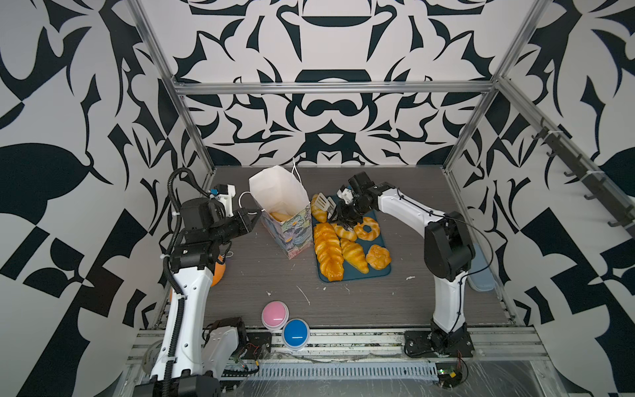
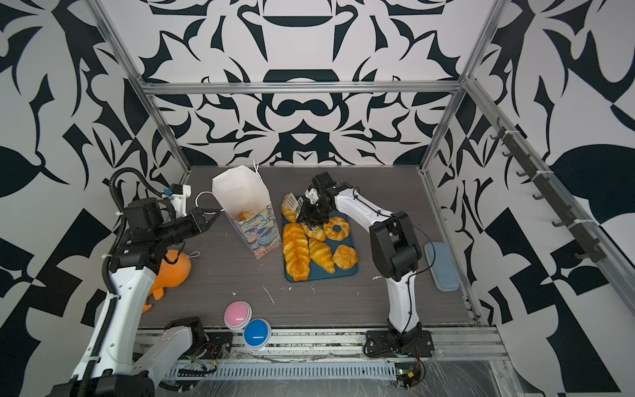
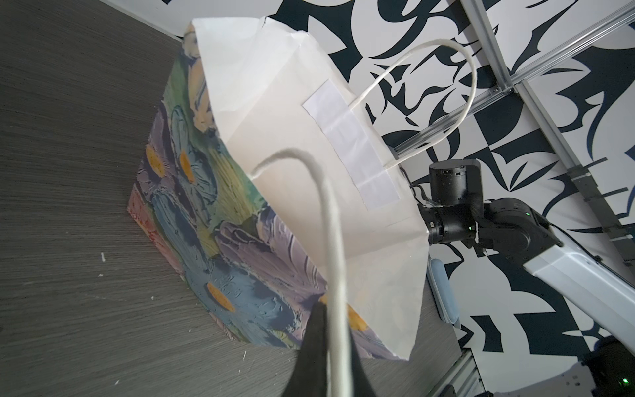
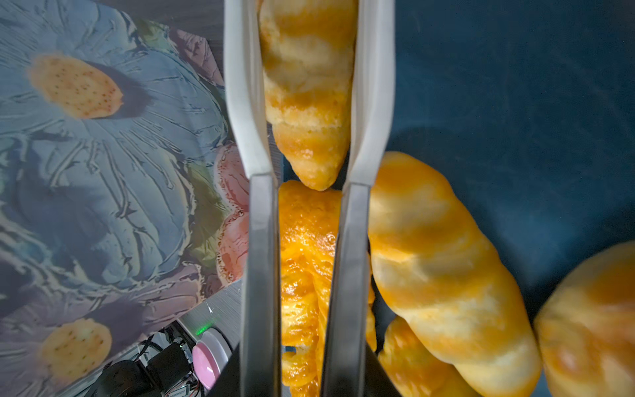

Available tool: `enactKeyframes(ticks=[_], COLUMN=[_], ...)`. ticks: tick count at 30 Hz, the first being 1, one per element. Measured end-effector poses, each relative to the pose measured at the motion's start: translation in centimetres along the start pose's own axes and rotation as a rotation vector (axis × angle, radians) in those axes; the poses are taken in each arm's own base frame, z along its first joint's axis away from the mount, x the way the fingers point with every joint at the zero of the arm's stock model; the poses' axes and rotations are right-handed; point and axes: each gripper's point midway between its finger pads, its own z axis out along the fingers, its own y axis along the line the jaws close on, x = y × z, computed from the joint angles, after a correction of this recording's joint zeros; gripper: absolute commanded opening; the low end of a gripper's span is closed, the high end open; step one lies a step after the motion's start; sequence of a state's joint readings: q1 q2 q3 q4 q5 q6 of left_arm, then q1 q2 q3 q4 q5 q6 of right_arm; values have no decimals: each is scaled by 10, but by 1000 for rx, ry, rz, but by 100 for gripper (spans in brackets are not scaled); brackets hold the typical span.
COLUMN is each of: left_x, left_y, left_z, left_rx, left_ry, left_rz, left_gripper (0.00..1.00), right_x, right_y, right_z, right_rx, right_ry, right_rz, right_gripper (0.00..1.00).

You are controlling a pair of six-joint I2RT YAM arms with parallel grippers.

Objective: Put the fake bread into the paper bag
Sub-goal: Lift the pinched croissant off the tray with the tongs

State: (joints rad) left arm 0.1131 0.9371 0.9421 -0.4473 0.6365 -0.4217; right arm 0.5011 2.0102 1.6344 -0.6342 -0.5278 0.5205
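we have our left gripper (image 1: 257,217) clamped shut on the near cord handle (image 3: 336,268) of the paper bag (image 1: 295,233). the bag stands upright and open on the grey table (image 1: 261,275), just left of the dark blue tray (image 1: 379,273). one pale pastry (image 1: 280,216) lies inside it.

our right gripper (image 1: 343,220) is closed on a pair of tongs (image 4: 262,257) (metal arms, white blades). in the right wrist view the blades sit narrow against both sides of a striped croissant (image 4: 305,86), at the tray's far corner nearest the bag.

on the tray we also see:
- a long braided loaf (image 1: 328,252)
- a second croissant (image 1: 345,233) under the gripper
- a third croissant (image 1: 354,256)
- a ring doughnut (image 1: 367,231)
- a knotted roll (image 1: 378,257)
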Motion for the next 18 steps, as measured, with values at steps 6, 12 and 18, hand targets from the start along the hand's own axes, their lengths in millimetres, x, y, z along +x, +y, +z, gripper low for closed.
enactKeyframes(ticks=[6,12,18], left_x=[0,0,0], left_y=[0,0,0], left_z=[0,0,0], left_rx=[0,0,1], left_ry=[0,0,0], left_rz=[0,0,-1], left_gripper=[0,0,0], right_x=[-2,3,9], right_y=[10,11,12], right_z=[-23,-42,-57], right_rx=[-19,-24,-28], right_ry=[-43,-66,-84], right_rz=[-17,-21,-24], right_gripper=[35,35,35])
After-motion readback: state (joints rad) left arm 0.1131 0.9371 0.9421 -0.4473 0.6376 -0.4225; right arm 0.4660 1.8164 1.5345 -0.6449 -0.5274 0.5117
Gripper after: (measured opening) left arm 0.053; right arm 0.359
